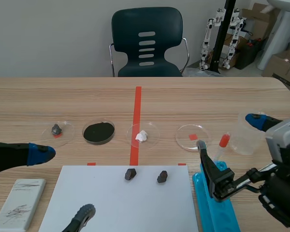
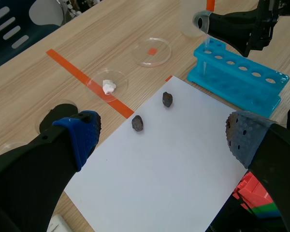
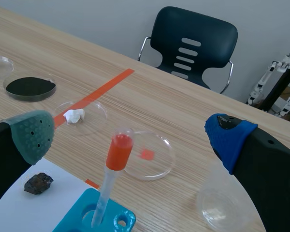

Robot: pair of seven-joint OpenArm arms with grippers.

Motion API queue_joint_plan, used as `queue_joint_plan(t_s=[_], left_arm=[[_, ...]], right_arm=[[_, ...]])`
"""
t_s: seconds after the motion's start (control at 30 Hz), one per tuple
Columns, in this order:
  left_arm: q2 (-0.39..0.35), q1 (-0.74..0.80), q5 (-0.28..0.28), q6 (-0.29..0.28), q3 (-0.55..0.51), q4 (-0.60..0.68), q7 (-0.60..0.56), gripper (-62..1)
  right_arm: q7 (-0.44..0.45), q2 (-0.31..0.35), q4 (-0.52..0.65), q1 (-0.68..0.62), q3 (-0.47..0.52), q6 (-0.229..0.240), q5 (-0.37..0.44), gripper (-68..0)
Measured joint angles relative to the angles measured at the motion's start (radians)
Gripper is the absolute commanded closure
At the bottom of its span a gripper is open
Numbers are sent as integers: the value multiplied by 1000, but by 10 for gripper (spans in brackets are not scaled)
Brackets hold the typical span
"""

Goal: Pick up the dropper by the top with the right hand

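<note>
Noted dropper (image 1: pixel 221 149) standing in end hole of blue rack (image 1: pixel 217 217), lower right of frame, orange bulb up, leaning slightly. Found right gripper (image 1: pixel 228 131) level with the bulb, jaws wide, one pad either side, neither touching it. Logged left gripper (image 1: pixel 63 183) at lower left over white sheet (image 1: pixel 135 208) on desk (image 1: pixel 87 96), jaws wide, holding nothing. Counted two dark stones (image 1: pixel 130 174) on sheet's far edge. Saw row of clear dishes (image 1: pixel 145 134) beyond.

Words: none can be read.
Numbers: none can be read.
White slab (image 1: pixel 18 203): only grey scratchy marks, no letters.
Cardboard boxes (image 1: pixel 285 65): too small to tell if anything is written on them.
</note>
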Motion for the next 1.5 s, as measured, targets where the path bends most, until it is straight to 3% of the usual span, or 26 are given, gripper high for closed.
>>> queue_joint_plan(t_s=[0.2, 0.4, 0.6, 1.2, 1.5], left_arm=[[0, 0, 0, 0, 0, 0, 0, -542], [0, 0, 0, 0, 0, 0, 0, -542], [0, 0, 0, 0, 0, 0, 0, -542], [0, 0, 0, 0, 0, 0, 0, -542], [0, 0, 0, 0, 0, 0, 0, -542]], right_arm=[[9, 0, -54, 25, -35, -1, 4, -660], [84, 0, -92, 25, -74, 0, 72, -656], [87, 0, -94, 19, -79, -8, 136, -575], [54, 0, -94, 17, -78, -11, 158, -416], [72, 0, -94, -11, -78, -13, 154, -395]])
